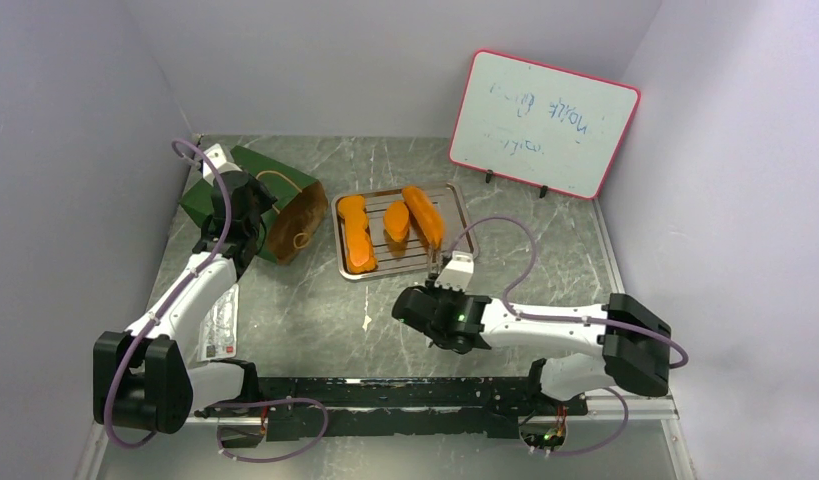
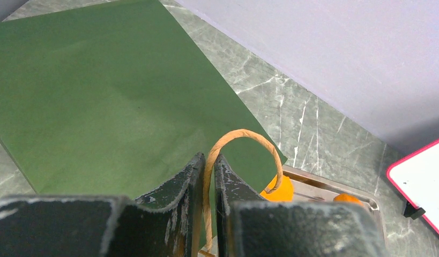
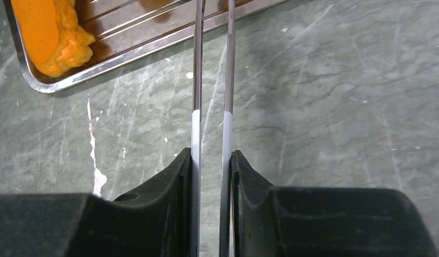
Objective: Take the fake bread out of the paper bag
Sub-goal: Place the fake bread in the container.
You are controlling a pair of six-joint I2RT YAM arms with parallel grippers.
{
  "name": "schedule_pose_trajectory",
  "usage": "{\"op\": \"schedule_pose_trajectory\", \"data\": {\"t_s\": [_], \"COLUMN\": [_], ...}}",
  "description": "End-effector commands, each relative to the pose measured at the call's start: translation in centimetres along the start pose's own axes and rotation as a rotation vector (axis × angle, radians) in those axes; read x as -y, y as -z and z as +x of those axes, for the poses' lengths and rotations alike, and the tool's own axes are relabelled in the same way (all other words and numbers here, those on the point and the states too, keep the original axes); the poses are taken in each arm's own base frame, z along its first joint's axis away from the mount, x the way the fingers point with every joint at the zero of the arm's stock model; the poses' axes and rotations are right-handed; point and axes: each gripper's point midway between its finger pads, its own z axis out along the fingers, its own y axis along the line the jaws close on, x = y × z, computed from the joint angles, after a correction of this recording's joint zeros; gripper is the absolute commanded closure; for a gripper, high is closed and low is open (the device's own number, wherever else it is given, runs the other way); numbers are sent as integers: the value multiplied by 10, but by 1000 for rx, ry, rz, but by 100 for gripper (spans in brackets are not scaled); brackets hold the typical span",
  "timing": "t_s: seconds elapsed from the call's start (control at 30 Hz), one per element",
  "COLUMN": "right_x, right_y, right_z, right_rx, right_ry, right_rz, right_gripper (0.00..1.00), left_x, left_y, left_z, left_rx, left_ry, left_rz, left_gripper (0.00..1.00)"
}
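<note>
Fake bread (image 1: pixel 357 238): two pieces lie on the metal tray (image 1: pixel 410 264), a third is held over it in the tongs; none shows in the mouth of the paper bag (image 1: pixel 275 178). The bag lies on its side left of the tray, mouth toward it. Left gripper (image 2: pixel 207 167) pinches the cord handle (image 2: pixel 244 135), likely to steady the bag. Right gripper (image 3: pixel 211 160) is clamped on metal tongs (image 3: pixel 197 64), tips over the tray's near edge.

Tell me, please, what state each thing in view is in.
paper bag, lying on its side, mouth open
cord handle, pinched by the left gripper
left gripper, shut on the cord handle
right gripper, shut on the metal tongs
metal tongs, arms squeezed close together
fake bread, two pieces lying on the metal tray, one held over it in the tongs
whiteboard, propped upright
</note>
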Motion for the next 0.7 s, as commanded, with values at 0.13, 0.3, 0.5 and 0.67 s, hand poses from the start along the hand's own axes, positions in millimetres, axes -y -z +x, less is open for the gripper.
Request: {"op": "schedule_pose_trajectory", "data": {"t_s": [0.13,0.3,0.5,0.67], "right_x": [-57,-74,-76,-68], "right_y": [2,9,14,13], "right_z": [1,9,18,25], "right_rx": [1,-2,-12,-26], "right_ry": [-38,-16,1,12], "right_rz": [-128,-160,-163,-143], "right_gripper": [100,100,100,100], "left_x": [8,8,10,10], "left_y": [4,3,4,6], "left_z": [-17,-16,-21,-22], "left_rx": [47,44,54,57], "left_ry": [23,24,24,25], "left_rz": [40,40,45,45], "left_gripper": [93,93,93,93]}}
